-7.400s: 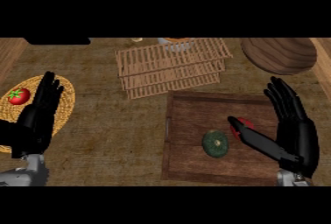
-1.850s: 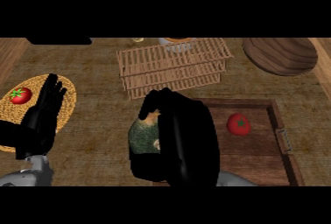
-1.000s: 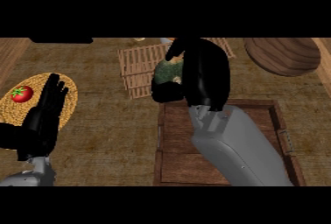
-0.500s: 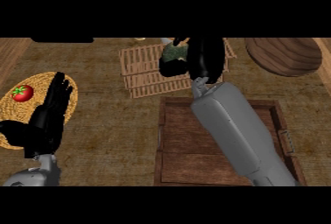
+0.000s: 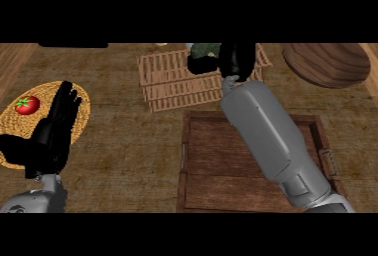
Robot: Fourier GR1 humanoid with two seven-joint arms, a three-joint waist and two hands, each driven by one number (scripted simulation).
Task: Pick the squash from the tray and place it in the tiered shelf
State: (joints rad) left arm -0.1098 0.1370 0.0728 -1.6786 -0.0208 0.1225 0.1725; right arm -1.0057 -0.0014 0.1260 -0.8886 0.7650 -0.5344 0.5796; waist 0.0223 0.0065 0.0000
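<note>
A: What lies nearest, along the lower edge?

B: The wooden tray (image 5: 221, 192) sits low and right of centre, its raised rim framing bare boards. The grey right forearm crosses it on a slant, from the lower right corner up toward the top middle, hiding much of the tray's right half. The tray's left half is open.

A: And on the left?

B: The left hand (image 5: 50, 135) rests over the near edge of a woven mat (image 5: 15, 117), fingers straight and pointing up, holding nothing. A tomato (image 5: 26, 105) lies on the mat just left of the fingertips, apart from them.

A: Is there room between the two?

B: A broad strip of counter (image 5: 133, 150) runs between the mat and the tray.

A: Farther up?

B: The slatted tiered shelf (image 5: 173, 80) lies beyond the tray's far rim. A wooden bowl (image 5: 328, 62) sits at the upper right, just right of the shelf.

A: And the right hand?

B: The right hand (image 5: 236, 57) is at the shelf's far right part, near the top edge. Its fingers curl round the squash (image 5: 201, 54), a dark green lump showing just left of the hand, over the shelf's slats. Whether the squash touches the slats I cannot tell.
</note>
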